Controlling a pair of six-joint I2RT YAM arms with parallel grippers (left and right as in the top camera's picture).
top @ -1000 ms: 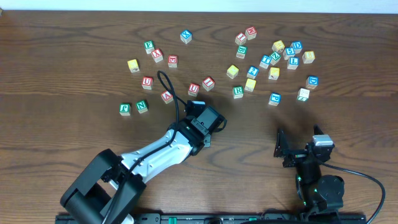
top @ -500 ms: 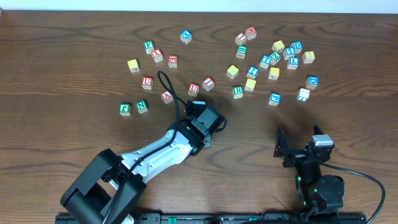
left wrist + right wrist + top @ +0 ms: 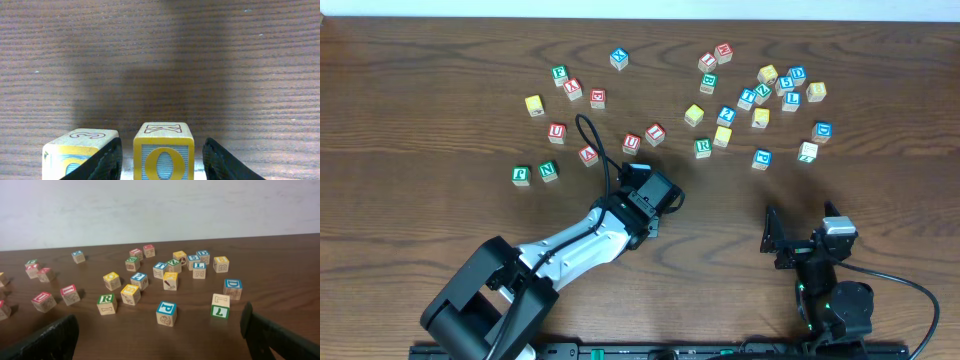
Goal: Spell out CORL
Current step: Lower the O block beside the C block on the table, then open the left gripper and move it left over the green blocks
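In the left wrist view, a yellow-faced O cube (image 3: 163, 155) stands on the table between the fingers of my left gripper (image 3: 162, 146), with a gap on each side, so the gripper is open. A second yellow-faced cube (image 3: 75, 150) sits just outside the left finger, its letter partly hidden. From overhead, the left gripper (image 3: 652, 197) covers both cubes. The green R cube (image 3: 702, 147) (image 3: 106, 301) and the blue L cube (image 3: 791, 100) (image 3: 199, 268) lie among the scattered cubes. My right gripper (image 3: 788, 240) (image 3: 160, 332) stands open and apart from them, holding nothing.
Several other lettered cubes are scattered across the far half of the table, red-lettered ones (image 3: 588, 155) at the left and a blue P cube (image 3: 761, 158) (image 3: 166, 311) closest to the right gripper. The left arm's black cable (image 3: 588, 135) loops near the red cubes.
The left jaws have opened and let go of the O cube, which stands on the table. Neither arm has visibly shifted, and the right gripper is unchanged.
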